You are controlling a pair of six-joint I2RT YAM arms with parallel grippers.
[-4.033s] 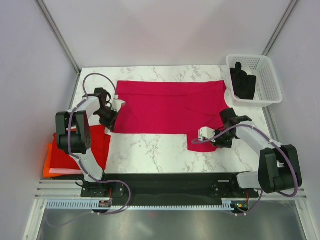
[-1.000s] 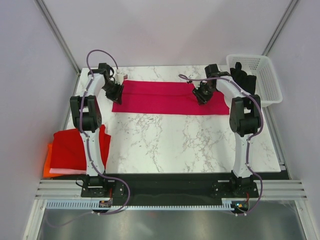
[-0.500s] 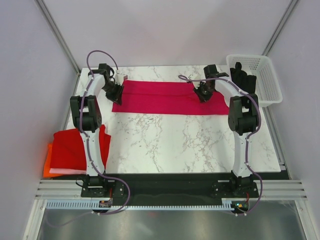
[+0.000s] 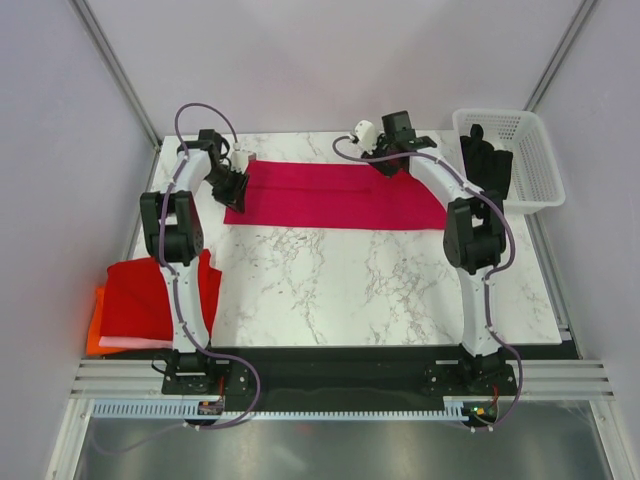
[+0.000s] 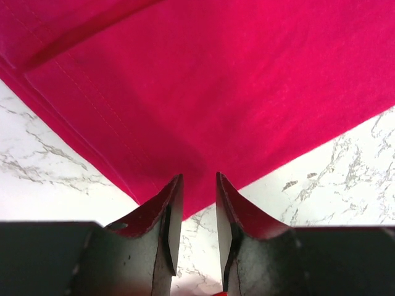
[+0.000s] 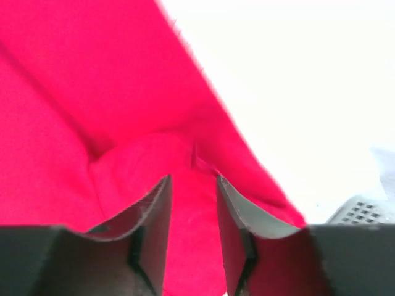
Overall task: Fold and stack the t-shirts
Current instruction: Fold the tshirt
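Crimson t-shirt lies folded into a long band across the far part of the marble table; the red and orange t-shirts sit at the near left edge. The left gripper stands narrowly parted over the band's left corner, holding nothing. The right gripper is at the far hem, narrowly parted against a bunched fold; whether it pinches cloth cannot be told.

White marble-look tabletop. Far side: raspberry-crimson cloth t-shirt, folded to a long flat strip, L to R. Far R corner: white plastic lattice basket. Near L edge: bright red cloth shirt over orange cloth shirt.
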